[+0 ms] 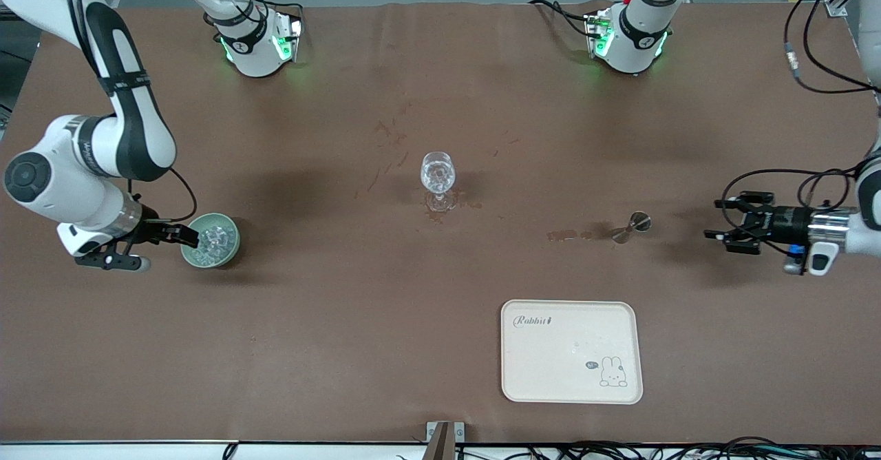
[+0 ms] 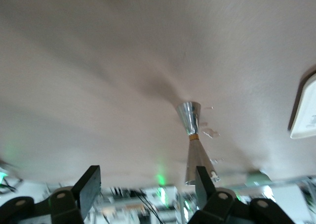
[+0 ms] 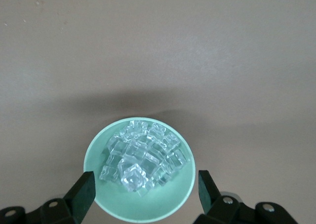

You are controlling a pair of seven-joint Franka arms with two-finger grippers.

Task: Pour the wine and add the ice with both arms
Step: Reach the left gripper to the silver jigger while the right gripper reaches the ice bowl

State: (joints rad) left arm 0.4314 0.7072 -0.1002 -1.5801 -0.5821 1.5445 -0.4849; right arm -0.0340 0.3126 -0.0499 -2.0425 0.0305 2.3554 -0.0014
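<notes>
Your right arm (image 1: 103, 150) comes in from its base, elbow bent low, wrist turned down. Your right gripper (image 1: 175, 239) has its fingers (image 3: 83, 194) spread wide and pointing straight down. Your left arm (image 1: 868, 191) folds down at its end of the table, left gripper (image 1: 716, 220) slanting downward, its fingers (image 2: 89, 187) parted.

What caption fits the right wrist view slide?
Right gripper, fingers open, poised at a pale green bowl heaped with ice.
</notes>
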